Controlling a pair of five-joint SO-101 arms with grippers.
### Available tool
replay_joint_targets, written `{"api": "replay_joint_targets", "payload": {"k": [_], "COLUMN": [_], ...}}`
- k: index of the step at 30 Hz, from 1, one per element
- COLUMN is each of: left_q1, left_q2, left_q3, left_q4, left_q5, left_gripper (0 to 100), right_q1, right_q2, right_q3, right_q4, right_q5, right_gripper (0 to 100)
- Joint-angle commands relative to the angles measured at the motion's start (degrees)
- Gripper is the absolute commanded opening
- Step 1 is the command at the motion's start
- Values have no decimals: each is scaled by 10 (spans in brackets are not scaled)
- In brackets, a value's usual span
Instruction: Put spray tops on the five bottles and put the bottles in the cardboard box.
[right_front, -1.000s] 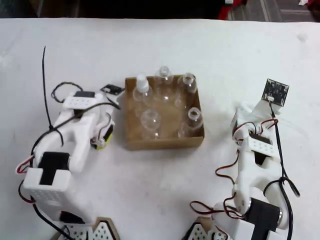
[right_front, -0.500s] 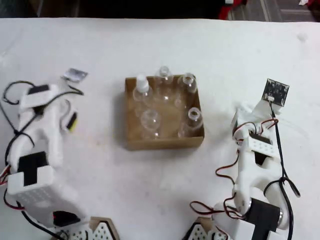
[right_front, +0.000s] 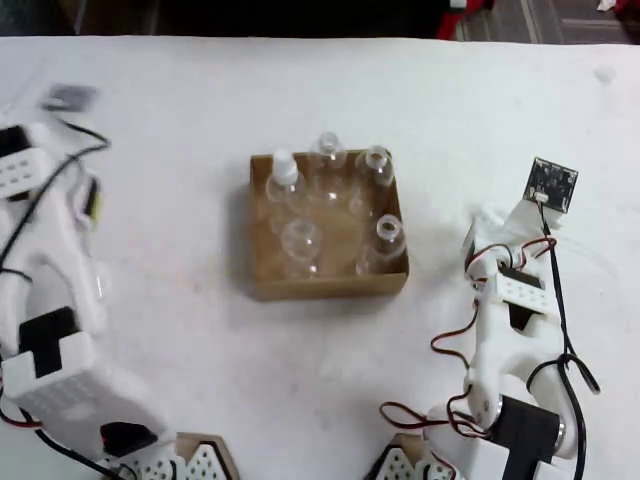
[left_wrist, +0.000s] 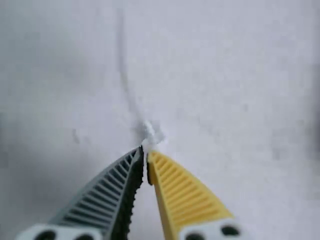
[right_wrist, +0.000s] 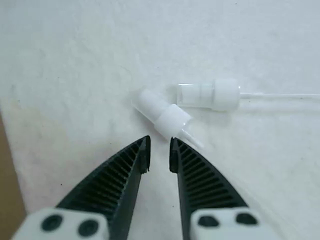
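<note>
Spray tops first: two of them lie loose on the table (right_front: 300, 90), right in front of the right gripper (right_wrist: 159, 150). Its jaws are a crack apart with nothing between them. The nearer top (right_wrist: 165, 116) sits just ahead of the fingertips, almost touching. It lies at a slant to the line the fingers point along, stubby stem end toward them and cap end away. The farther top (right_wrist: 212, 94) is just beyond it, lying crosswise, with a long thin tube trailing off along the cloth.

I reckon any grab has to come straight ahead, and the jaws would need to open wider to get round that collar.

The left gripper (left_wrist: 145, 160) is closed tight, tips together, over bare cloth. From above, the left arm (right_front: 50, 260) is way off at the table's edge, well apart from everything, so the right arm (right_front: 510, 300) is clearly the nearer one.

The wrist camera gives you how the tops lie. The overhead gives you the rest: all five bottles (right_front: 300, 240) already stand in the box (right_front: 325, 285), and I can make out a white top on just one bottle (right_front: 284, 170).
</note>
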Motion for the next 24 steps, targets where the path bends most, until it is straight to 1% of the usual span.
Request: {"api": "replay_joint_targets", "payload": {"k": [1, 4, 7, 10, 13, 16, 24], "left_q1": [-47, -36, -25, -28, -34, -37, -54], "left_q2": [-4, -1, 32, 95, 184, 278, 553], "left_q3": [-85, -92, -101, -128, -177, -258, -561], "left_q4": [-109, -195, -255, -333, -432, -501, -621], "left_q5": [55, 32, 24, 23, 24, 24, 21], "left_gripper": [24, 59, 107, 98, 58, 23, 22], "right_q1": [-7, -7, -7, -7, -7, -7, -8], "right_q2": [-1, -1, -1, -1, -1, -1, -1], "right_q3": [-18, -18, -18, -18, -18, -18, -18], "right_q4": [-12, -12, -11, -11, -11, -12, -13], "right_q5": [6, 6, 6, 6, 6, 6, 6], "right_gripper": [51, 51, 51, 52, 52, 52, 52]}}
